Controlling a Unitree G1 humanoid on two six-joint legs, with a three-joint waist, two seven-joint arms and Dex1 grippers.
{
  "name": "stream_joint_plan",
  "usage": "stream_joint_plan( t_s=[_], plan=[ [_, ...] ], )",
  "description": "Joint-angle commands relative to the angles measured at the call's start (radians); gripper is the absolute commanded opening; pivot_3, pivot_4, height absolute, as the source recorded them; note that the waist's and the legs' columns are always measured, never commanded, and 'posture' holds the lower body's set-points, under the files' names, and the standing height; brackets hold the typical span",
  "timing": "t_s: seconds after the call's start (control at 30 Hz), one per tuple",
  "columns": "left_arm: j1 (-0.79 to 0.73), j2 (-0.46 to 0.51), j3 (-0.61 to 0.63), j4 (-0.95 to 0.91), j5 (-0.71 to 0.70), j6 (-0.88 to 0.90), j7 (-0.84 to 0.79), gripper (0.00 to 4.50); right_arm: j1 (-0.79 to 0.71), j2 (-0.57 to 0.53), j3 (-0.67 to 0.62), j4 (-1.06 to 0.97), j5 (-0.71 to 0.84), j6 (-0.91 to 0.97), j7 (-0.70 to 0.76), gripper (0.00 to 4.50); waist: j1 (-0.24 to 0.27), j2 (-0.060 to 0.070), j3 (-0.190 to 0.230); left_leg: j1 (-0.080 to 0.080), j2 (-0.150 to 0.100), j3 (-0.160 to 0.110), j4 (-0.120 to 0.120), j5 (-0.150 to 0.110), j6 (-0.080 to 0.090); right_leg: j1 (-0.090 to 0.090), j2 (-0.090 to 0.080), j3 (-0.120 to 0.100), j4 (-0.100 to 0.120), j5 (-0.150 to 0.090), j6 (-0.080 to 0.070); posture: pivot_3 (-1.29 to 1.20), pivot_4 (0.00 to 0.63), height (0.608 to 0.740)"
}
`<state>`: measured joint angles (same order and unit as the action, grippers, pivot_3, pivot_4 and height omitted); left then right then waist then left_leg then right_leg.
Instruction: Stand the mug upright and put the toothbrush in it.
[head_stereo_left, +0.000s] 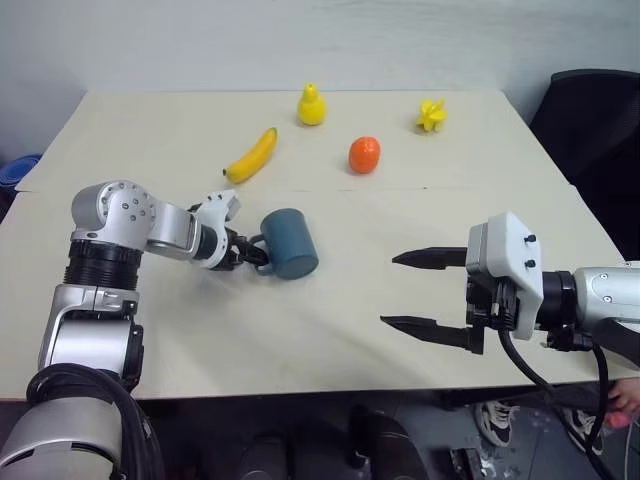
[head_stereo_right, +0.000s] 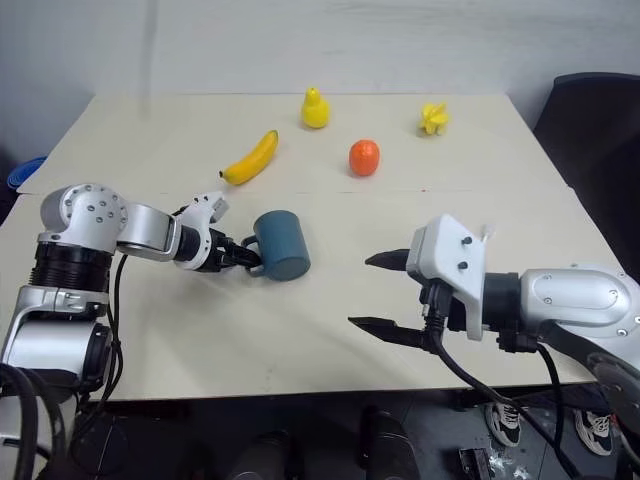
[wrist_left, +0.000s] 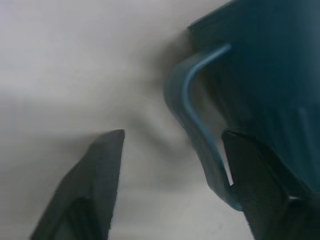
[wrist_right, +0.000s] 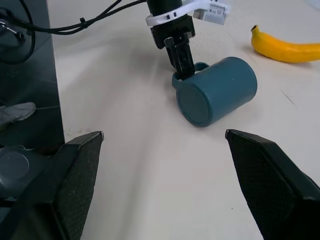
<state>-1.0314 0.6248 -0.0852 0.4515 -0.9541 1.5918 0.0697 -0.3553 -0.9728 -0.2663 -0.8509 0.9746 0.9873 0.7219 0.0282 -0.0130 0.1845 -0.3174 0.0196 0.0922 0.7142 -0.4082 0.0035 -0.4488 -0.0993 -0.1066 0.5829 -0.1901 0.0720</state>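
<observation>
The dark teal mug (head_stereo_left: 290, 243) lies on its side on the pale table (head_stereo_left: 300, 340), left of the middle. Its closed base faces my right gripper, as the right wrist view shows (wrist_right: 217, 92). My left gripper (head_stereo_left: 250, 252) is at the mug's loop handle (wrist_left: 192, 100). It is open, its fingers set either side of the handle, one finger (wrist_left: 260, 185) against it and the other still apart. My right gripper (head_stereo_left: 390, 290) hovers open and empty above the table, to the right of the mug. The toothbrush is mostly hidden behind my right gripper.
A banana (head_stereo_left: 252, 156), a yellow pear, an orange fruit (head_stereo_left: 364, 154) and a small yellow toy (head_stereo_left: 431, 115) lie on the far half of the table. A black chair (head_stereo_left: 590, 110) stands past the right edge.
</observation>
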Motion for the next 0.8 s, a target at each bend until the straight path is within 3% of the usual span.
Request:
stream_joint_plan(
  t_s=[0.03, 0.23, 0.37, 0.47, 0.6, 0.8],
  plan=[
    [-0.004, -0.043, -0.019, 0.06, 0.082, 0.023, -0.059, 1.91, 0.023, -0.026, -0.064, -0.034, 0.036, -0.013, -0.03, 4.07, 0.002, 0.0, 0.0, 0.0, 0.0, 0.0, 0.0, 0.0, 0.0, 0.0, 0.0, 0.0, -0.001, 0.0, 0.0, 0.0, 0.15, 0.74],
    [-0.032, -0.081, 0.027, 0.1, 0.198, 0.023, -0.12, 0.03, 0.076, -0.06, -0.11, -0.043, 0.055, -0.026, -0.047, 4.07, 0.0, 0.0, 0.0, -0.001, 0.0, 0.0, 0.0, 0.0, 0.001, 0.001, 0.0, 0.0, -0.001, 0.0, 0.0, 0.0, 0.15, 0.74],
    [-0.045, -0.097, 0.059, 0.08, 0.222, 0.023, -0.182, 0.03, 0.118, -0.058, -0.146, -0.045, 0.072, -0.032, -0.064, 4.07, 0.0, 0.0, 0.0, -0.001, 0.001, -0.001, 0.0, 0.0, 0.001, 0.001, 0.0, -0.001, -0.002, 0.0, 0.001, 0.0, 0.15, 0.74],
    [-0.031, -0.098, 0.078, -0.072, 0.196, -0.073, -0.31, 0.03, 0.159, -0.044, -0.161, -0.052, 0.046, -0.04, -0.107, 4.07, 0.0, -0.001, 0.001, -0.001, 0.001, -0.002, 0.0, -0.001, 0.001, 0.0, 0.0, -0.001, -0.003, 0.001, 0.001, 0.0, 0.15, 0.74],
    [0.055, -0.155, 0.108, -0.246, 0.264, -0.393, -0.39, 0.03, 0.196, -0.015, -0.189, -0.051, 0.042, -0.051, -0.187, 4.07, -0.001, -0.002, 0.001, -0.007, 0.002, -0.002, 0.001, -0.001, 0.001, -0.012, -0.001, 0.0, 0.0, 0.001, 0.001, 0.0, 0.15, 0.74],
    [0.302, -0.269, -0.012, -0.471, 0.529, -1.026, -0.448, 0.03, 0.235, -0.003, -0.195, -0.062, 0.044, -0.056, -0.257, 4.07, -0.004, -0.002, 0.001, -0.006, 0.002, 0.002, -0.001, -0.001, 0.0, -0.013, 0.0, 0.002, -0.002, 0.001, 0.001, 0.0, 0.15, 0.74]
  ],
)
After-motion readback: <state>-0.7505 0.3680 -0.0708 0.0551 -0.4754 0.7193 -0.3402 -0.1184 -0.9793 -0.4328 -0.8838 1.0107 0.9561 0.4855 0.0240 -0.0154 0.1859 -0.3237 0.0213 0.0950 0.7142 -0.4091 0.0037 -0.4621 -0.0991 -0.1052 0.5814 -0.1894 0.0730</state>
